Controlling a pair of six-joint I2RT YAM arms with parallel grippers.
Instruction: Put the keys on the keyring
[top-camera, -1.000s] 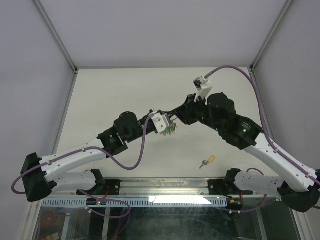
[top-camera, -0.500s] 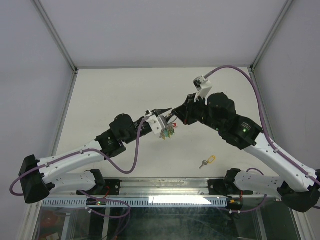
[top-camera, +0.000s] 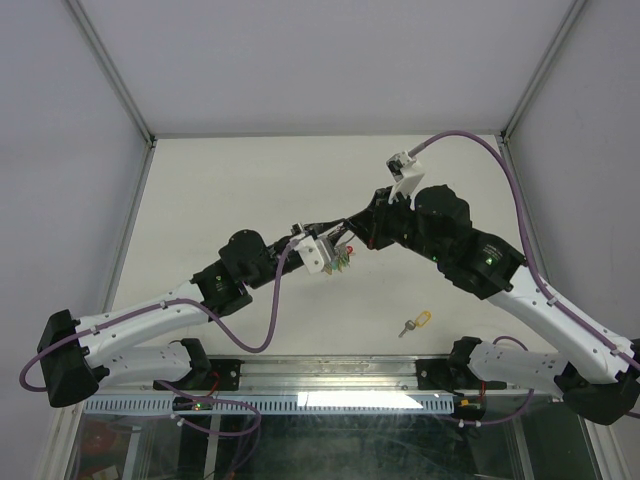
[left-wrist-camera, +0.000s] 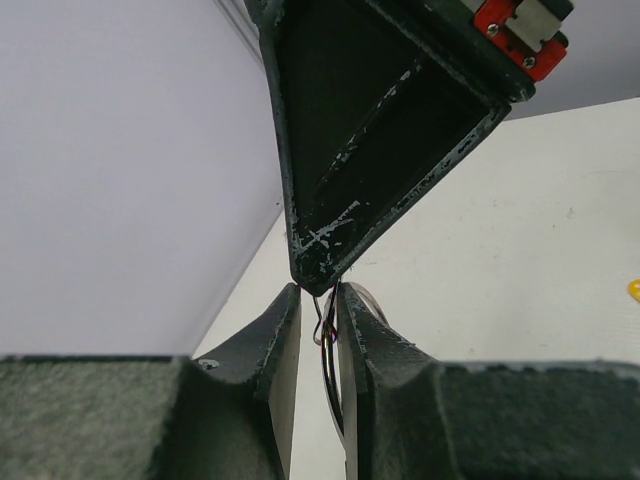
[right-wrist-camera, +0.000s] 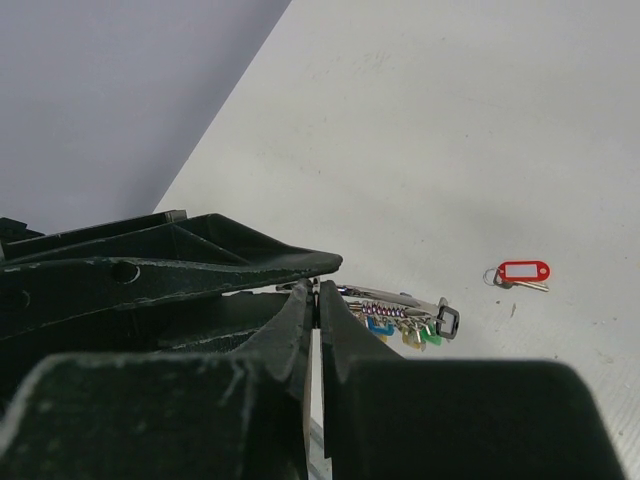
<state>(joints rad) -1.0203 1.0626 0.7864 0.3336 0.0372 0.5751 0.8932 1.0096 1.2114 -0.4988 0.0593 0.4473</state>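
White table (top-camera: 250, 180), one yellow-headed key (top-camera: 412, 323) loose. My right claw (right-wrist-camera: 316, 287) clamps the keyring (left-wrist-camera: 322, 325), keys (right-wrist-camera: 400, 322) dangling; my left claw (left-wrist-camera: 318, 292) stands narrowly apart around its wire.

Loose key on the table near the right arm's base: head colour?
Yellow. The loose key shows best in the top external view.

Looks down from high behind the near edge over the whole tabletop (top-camera: 200, 190). From the wrists, peers close along the fingers (left-wrist-camera: 265, 390), facing one another; shares the spot above the tabletop's middle.
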